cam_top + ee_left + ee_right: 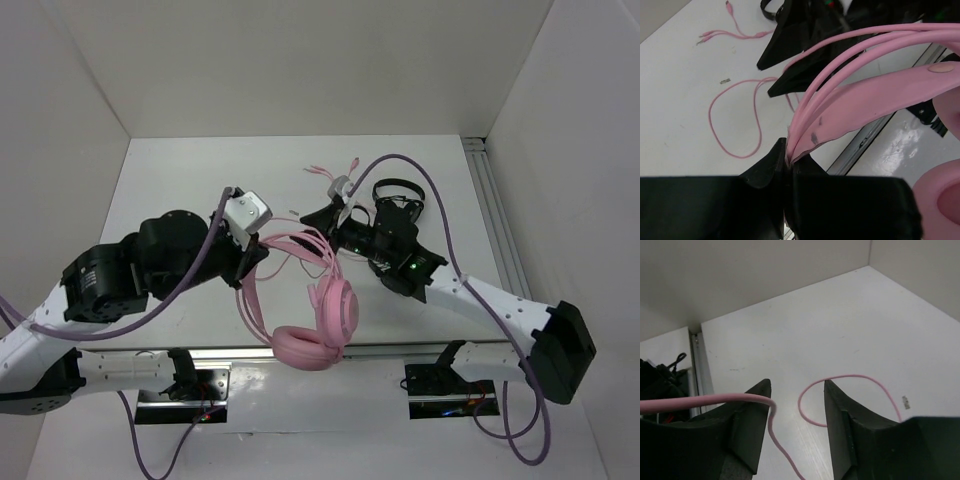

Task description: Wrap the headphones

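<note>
Left gripper [788,151] is clamped shut on the pink headband of the headphones [880,102]. They're around the middle of the table [200,180], and the earcups hang down over the near edge. Right gripper [796,385] is just to the right and a bit farther back, fingers spread. The thin pink cable [700,401] lies against one finger, then loops across the table beyond. A black headset [400,183] sits far right.

The headphones [318,310] up in the middle between the two arms, headband [880,95] pinched in the left tool [789,152], earcups [335,305] hanging over the near counter [180,190] edge, cable [735,125] looping on the counter behind, running between the spread fingers [752,415] of the right tool [797,385]
</note>
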You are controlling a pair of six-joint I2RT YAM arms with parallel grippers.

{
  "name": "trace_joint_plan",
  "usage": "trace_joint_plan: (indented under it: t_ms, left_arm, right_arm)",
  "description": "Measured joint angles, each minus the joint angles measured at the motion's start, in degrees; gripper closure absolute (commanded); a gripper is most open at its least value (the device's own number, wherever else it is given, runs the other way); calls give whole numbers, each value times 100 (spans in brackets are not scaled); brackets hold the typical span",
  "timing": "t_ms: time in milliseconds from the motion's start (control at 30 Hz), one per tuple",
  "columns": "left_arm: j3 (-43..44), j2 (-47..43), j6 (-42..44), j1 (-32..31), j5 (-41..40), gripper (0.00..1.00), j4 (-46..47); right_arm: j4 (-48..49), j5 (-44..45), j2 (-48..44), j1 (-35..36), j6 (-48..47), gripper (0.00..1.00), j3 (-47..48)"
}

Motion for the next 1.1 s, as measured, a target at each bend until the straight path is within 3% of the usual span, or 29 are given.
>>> trace_joint_plan:
  t_ms: [267,533,667,700,733,833,967,1100]
  left_arm:
    - [345,-61,-678,-17,-455,100,380]
    - [354,-470,-1606,-17,-1875,100,841]
    - [533,-485,-1862,-17,-2693,100,1012]
    - [638,-439,-1906,-17,-2887,100,1014]
    - [782,-363,-1919,-17,-3110,100,1014]
    - [1255,0,-1923,-17,-3799,100,1045]
    - [1932,732,-1781,221,-4457,100,1099]
    - [2562,1617,-1589,999,-4509,100,1060]
  right_arm:
    - [1956,-1196,1239,-487,1178,37,-68]
    - [3499,-1945,2857,-525,2247,38,-48]
    - [3971,-2168,3633,-538,2680,49,-48]
    - [4065,-2197,3748,-538,2730,67,-55]
    - [4188,-2223,3856,-535,2798,78,-63]
    - [4476,-2291,4026,-492,2966,98,-103]
    - [4857,-2273,3993,-282,3058,100,-479]
    - [4507,-2006,3403,190,2787,100,-1113]
